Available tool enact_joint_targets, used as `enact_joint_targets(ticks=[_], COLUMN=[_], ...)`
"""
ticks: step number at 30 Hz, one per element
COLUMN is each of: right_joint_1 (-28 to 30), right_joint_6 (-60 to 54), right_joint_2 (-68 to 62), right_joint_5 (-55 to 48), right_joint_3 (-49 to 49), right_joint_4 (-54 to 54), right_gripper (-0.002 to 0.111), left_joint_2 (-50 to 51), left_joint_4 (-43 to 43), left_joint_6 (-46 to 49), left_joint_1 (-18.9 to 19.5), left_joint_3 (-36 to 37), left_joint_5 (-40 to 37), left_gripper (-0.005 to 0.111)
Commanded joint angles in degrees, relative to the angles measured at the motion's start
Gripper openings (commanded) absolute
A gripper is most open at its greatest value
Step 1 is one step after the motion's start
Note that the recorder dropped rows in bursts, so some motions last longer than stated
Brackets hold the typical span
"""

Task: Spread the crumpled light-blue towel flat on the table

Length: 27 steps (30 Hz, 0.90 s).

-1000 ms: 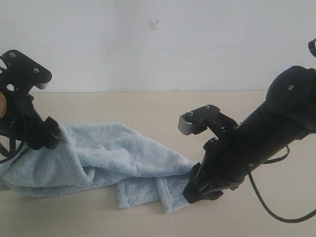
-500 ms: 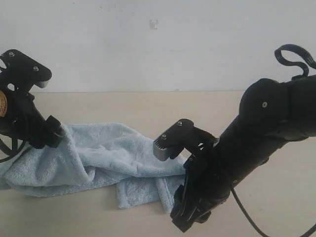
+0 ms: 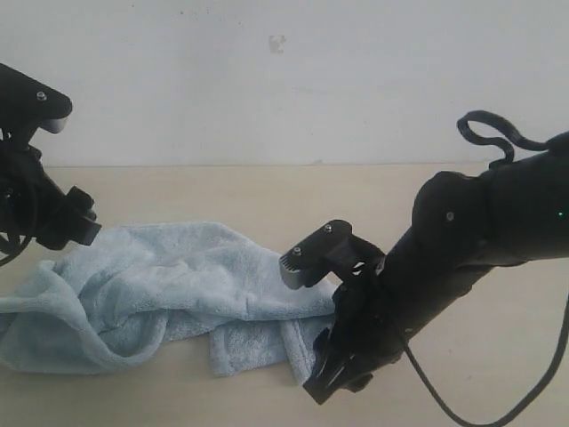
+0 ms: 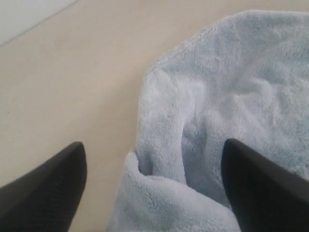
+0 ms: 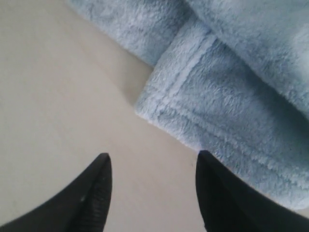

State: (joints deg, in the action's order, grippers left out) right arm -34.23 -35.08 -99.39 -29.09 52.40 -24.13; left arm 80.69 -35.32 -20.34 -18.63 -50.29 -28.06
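The light-blue towel [image 3: 196,276] lies crumpled and folded on the left half of the cream table [image 3: 267,187]. My left gripper [image 3: 78,229] hovers over the towel's left end. In the left wrist view it [image 4: 154,145] is open wide, with a raised fold of towel [image 4: 231,72] between its fingers and not pinched. My right gripper [image 3: 325,386] is low at the towel's front right corner. The right wrist view shows it [image 5: 153,155] open over bare table [image 5: 58,96], and the hemmed corner of the towel [image 5: 231,96] is just ahead of the fingertips.
A pale grey-white wall [image 3: 267,80] runs behind the table. The right arm's bulky black body [image 3: 462,258] and its cable loop [image 3: 489,133] fill the right side. Bare table [image 3: 133,396] shows in front of the towel.
The left gripper has let go of the towel's left end and pulled up and left, and the cloth there has slumped. The right arm has swung left and down to the towel's front corner.
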Motion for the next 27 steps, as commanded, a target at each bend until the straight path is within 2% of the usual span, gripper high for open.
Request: enact_joint_targets(ticks=[1,5,7,10,12,14,16,18,22,27], right_joint_1=[-0.1,-0.1,-0.1,-0.1,-0.1,-0.1,-0.1,-0.1,-0.1,0.0], right_joint_6=[-0.5,-0.5,-0.3,0.2,1.0,1.9,2.5,4.2,4.9,5.2], right_joint_2=[-2.1,-4.7,-6.0,-7.1,-7.2,-7.2,-7.2,-7.2,-5.7,0.6], right_joint_5=[6.1,6.6,7.3,8.5,9.5,10.1,10.2,10.2,6.7,2.8], right_joint_3=[0.3,0.3,0.3,0.3,0.3,0.3,0.3,0.3,2.8,5.6], right_joint_4=[-3.3,-4.3,-4.3,-4.3,-4.3,-4.3,-4.3,-4.6,-6.0,-3.4], right_gripper=[0.051,0.051,0.051,0.051,0.047,0.034,0.017,0.000,0.000,0.000], left_joint_2=[-0.5,-0.3,0.0,2.0,4.1,6.5,8.5,10.3,13.0,15.5], left_joint_4=[1.0,4.5,8.5,21.6,33.3,43.2,48.5,51.1,51.4,50.3], left_joint_6=[-0.4,-0.4,2.7,14.3,24.9,35.4,41.3,44.3,44.7,50.6], left_joint_1=[0.1,0.1,0.1,0.1,0.1,0.1,0.1,0.1,0.1,-0.7], left_joint_3=[-0.4,-0.4,-0.4,-0.4,-0.4,-0.4,-0.4,-0.4,0.0,1.8], left_joint_5=[-3.6,-2.1,-1.1,0.4,1.7,2.8,3.3,4.4,4.3,4.6], left_gripper=[0.059,0.038,0.036,0.044,0.052,0.058,0.060,0.060,0.060,0.060])
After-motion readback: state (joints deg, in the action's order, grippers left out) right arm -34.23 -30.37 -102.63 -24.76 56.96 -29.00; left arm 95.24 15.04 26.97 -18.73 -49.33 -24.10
